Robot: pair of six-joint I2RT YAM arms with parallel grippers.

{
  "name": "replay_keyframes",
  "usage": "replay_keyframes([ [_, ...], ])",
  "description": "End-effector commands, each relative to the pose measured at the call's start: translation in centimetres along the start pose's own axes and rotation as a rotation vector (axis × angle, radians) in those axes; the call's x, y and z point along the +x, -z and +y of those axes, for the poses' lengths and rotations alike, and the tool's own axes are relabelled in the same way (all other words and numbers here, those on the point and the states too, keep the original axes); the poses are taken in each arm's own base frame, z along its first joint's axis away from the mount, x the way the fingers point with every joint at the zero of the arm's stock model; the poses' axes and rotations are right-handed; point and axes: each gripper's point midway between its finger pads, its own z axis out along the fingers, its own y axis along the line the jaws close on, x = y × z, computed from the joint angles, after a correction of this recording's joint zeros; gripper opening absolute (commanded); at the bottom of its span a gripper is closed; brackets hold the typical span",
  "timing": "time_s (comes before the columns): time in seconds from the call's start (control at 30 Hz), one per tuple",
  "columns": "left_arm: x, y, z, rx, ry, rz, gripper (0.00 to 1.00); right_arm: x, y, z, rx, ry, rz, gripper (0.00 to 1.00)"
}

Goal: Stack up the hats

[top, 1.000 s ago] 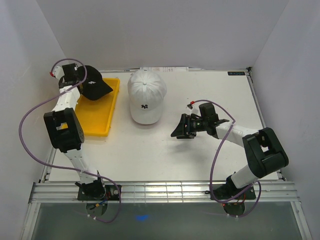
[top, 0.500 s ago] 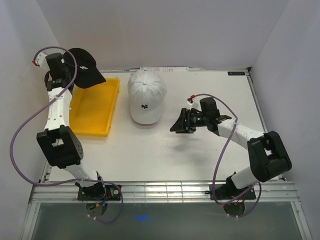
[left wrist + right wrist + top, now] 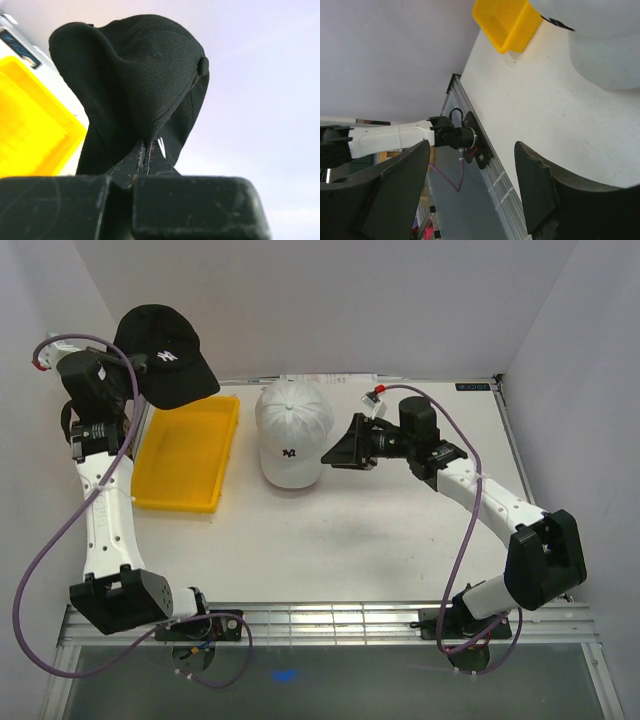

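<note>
Cap status: we find white cap [image 3: 293, 430] lengthwise, brim toward near desk [image 3: 400, 540] edge, released right pincer [image 3: 335, 452] just beside it; left pincer [image 3: 145, 149] grasps black cap [image 3: 160, 350].

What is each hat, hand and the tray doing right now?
black hat, lifted in the air
white hat, sitting on the table, crown up, not held
yellow tray, on the table, empty
left hand, shut on the black hat
right hand, open and empty, beside the white hat
</note>
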Motion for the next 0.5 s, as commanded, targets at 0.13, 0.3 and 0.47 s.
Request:
replay_keyframes([
  [0.13,0.3,7.6,-5.0,0.179,0.058,0.075,0.00,-4.2,-1.4,9.8,-0.273,0.051,-0.035,0.79],
  [0.3,1.7,10.5,-6.2,0.252,0.129,0.143,0.00,-5.2,-2.2,13.1,-0.372,0.048,-0.035,0.86],
  [0.47,2.2,13.3,-7.3,0.316,0.170,0.173,0.00,-6.0,-3.2,15.4,-0.452,0.031,-0.062,0.89],
])
